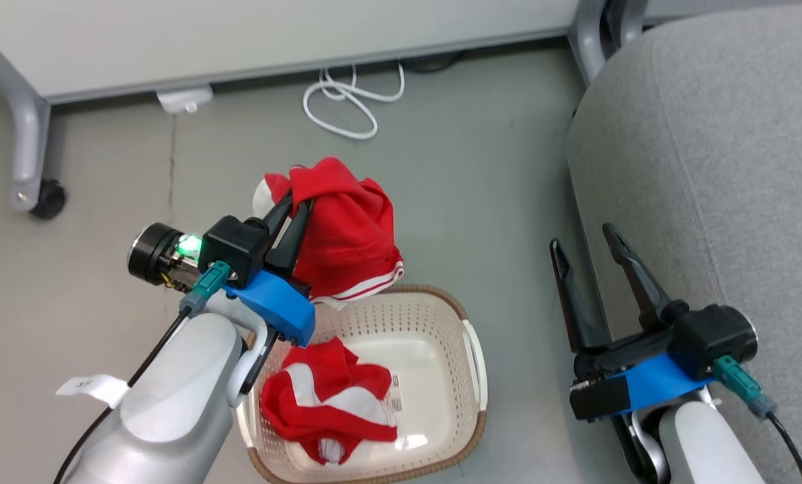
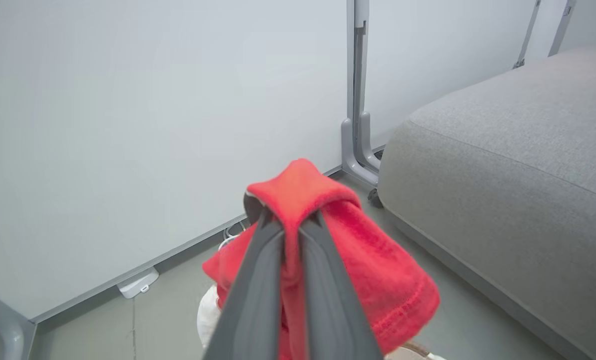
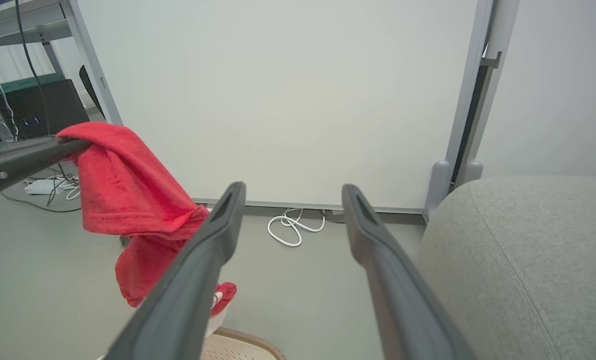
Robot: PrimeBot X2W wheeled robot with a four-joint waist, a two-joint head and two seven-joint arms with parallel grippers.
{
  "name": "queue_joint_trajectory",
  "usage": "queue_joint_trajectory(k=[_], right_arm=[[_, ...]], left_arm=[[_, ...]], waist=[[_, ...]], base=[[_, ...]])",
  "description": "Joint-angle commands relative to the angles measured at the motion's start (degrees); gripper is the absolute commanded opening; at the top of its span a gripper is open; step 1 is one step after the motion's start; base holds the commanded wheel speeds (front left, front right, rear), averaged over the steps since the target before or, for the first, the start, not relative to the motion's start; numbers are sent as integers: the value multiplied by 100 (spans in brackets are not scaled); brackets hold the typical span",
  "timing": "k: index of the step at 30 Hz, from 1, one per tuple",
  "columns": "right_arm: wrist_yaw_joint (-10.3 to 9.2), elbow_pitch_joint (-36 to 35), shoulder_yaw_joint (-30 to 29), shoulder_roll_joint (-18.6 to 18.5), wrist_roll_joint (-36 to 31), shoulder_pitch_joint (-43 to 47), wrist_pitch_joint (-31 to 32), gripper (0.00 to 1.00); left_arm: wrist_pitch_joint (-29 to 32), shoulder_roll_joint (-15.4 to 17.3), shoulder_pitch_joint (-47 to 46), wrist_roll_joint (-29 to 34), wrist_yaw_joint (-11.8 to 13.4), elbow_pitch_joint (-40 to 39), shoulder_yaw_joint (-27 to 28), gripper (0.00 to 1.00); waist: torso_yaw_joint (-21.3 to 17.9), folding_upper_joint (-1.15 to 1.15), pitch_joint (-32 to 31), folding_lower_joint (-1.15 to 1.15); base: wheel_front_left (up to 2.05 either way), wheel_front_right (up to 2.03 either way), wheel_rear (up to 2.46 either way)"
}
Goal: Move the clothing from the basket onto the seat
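Note:
One red garment point(image 1: 347, 232) with white trim hangs in the air above the far rim of the basket, pinched by my left gripper point(image 1: 296, 202), which is shut on it. The left wrist view shows that red cloth point(image 2: 377, 270) draped over both closed fingers. The same garment point(image 3: 128, 185) hangs at the left of the right wrist view. A second red garment point(image 1: 327, 403) with white stripes lies crumpled inside the cream basket point(image 1: 471, 349) on the floor. My right gripper point(image 1: 585, 242) stands open and empty beside the grey sofa point(image 1: 730, 168), to the right of the basket.
A white panel wall point(image 1: 239, 33) on grey wheeled legs point(image 1: 27, 161) runs along the far side. A coiled white cable point(image 1: 350, 97) lies on the grey floor before it. The sofa point(image 2: 517, 165) fills the right side. Bare floor separates basket and sofa.

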Motion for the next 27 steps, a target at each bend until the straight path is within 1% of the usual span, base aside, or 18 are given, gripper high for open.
queue_joint_trajectory(k=[1,8,12,19,27], right_arm=[[3,27,15,-19,30,69,-20,100],[3,98,53,-19,81,293,-20,100],[3,102,63,-19,84,394,-20,100],[3,98,42,-19,94,543,-20,100],[3,-22,-4,-23,8,660,-20,100]], left_arm=[[-31,-36,81,77,1,-124,109,0],[-31,-244,191,446,-112,-768,566,0],[-30,-356,212,630,-185,-1029,651,0],[-30,-459,267,812,-322,-1288,542,0],[-31,-526,365,811,-404,-1352,281,0]], waist=[[42,0,-254,2],[52,0,-665,2],[27,0,-834,2],[-9,0,-1056,2],[52,0,-1113,2]], base=[[0,0,0],[0,0,0],[0,0,0],[0,0,0],[0,0,0]])
